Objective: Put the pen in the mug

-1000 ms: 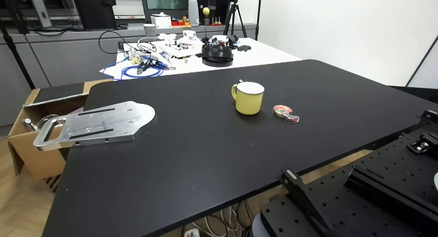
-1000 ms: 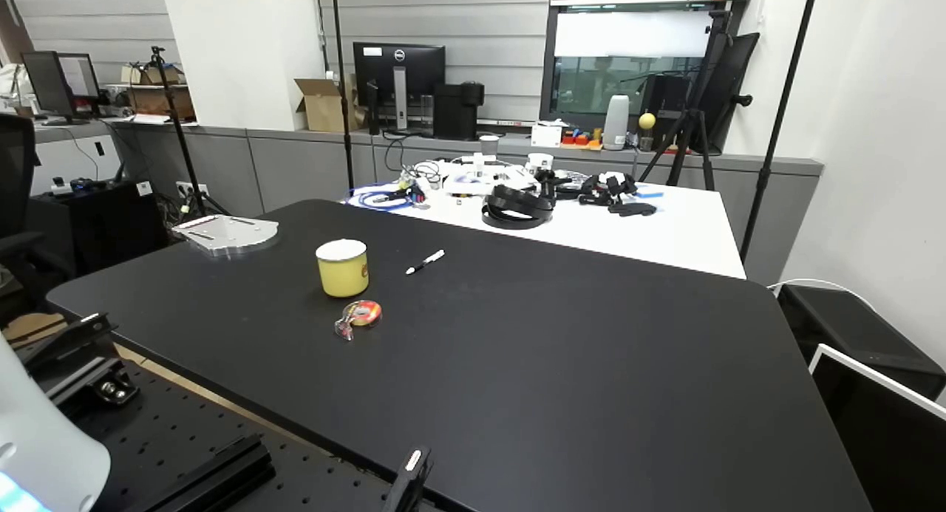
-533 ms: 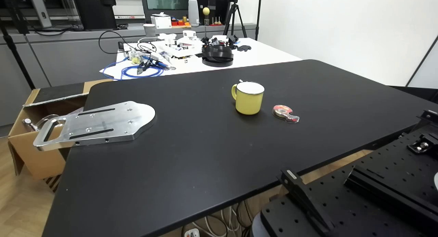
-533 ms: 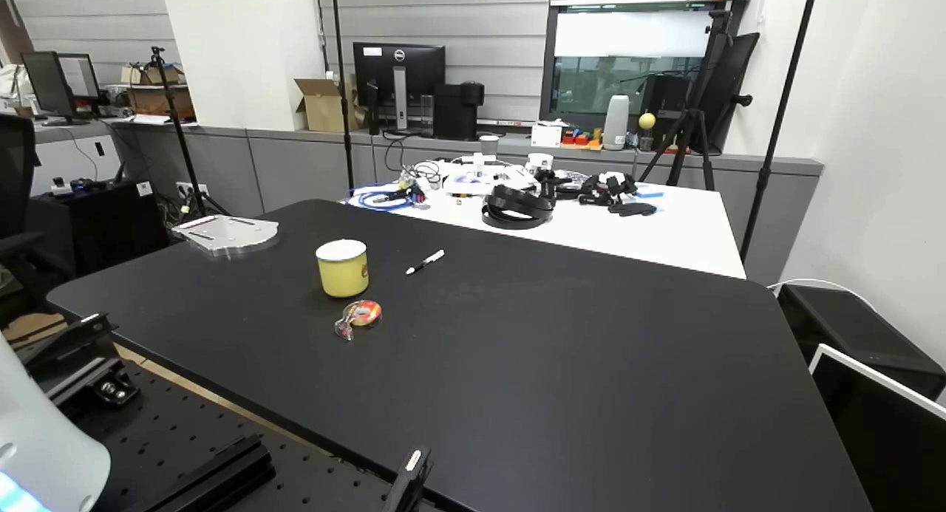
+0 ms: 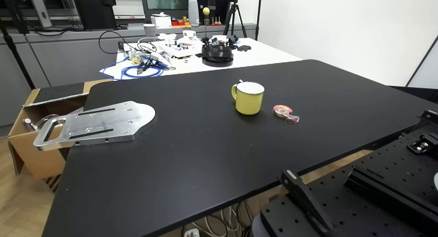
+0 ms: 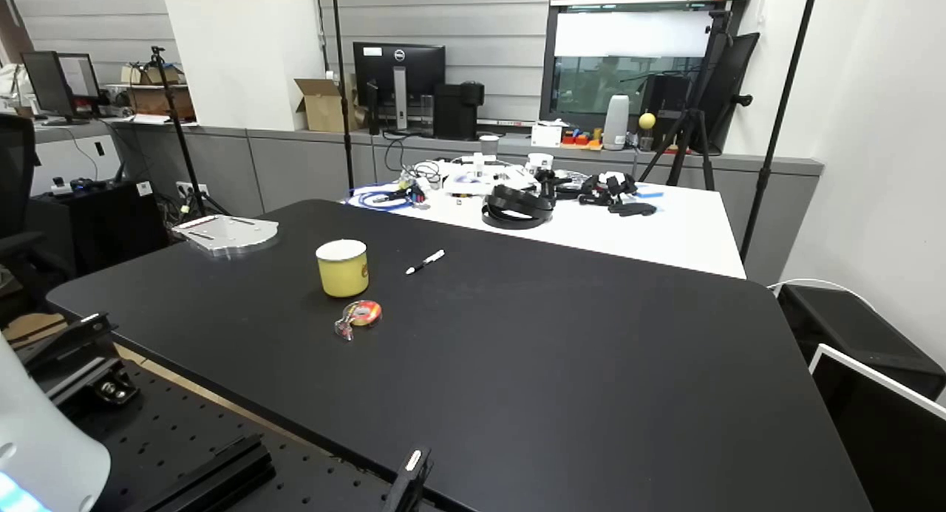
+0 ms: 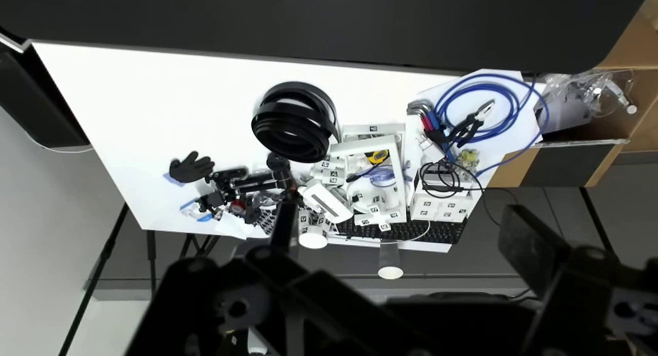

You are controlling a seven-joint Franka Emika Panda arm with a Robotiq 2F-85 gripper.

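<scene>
A black two-fingered tool (image 7: 400,225), spread wide and empty, hangs presumably higher than the slim black-and-white pen (image 6: 425,262), its long axis angled toward the white rear tabletop (image 6: 687,239), lying near a yellow, white-lined mug (image 6: 343,272) on the black tabletop (image 6: 591,364).

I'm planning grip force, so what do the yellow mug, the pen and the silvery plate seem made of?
Mug: probably enamelled metal, perhaps ceramic; smooth yellow coat, thin dark rim.
Pen: likely plastic; white and black, too small to judge finish.
Silvery plate: looks metal, perhaps aluminium; bright sheen, round holes.
</scene>
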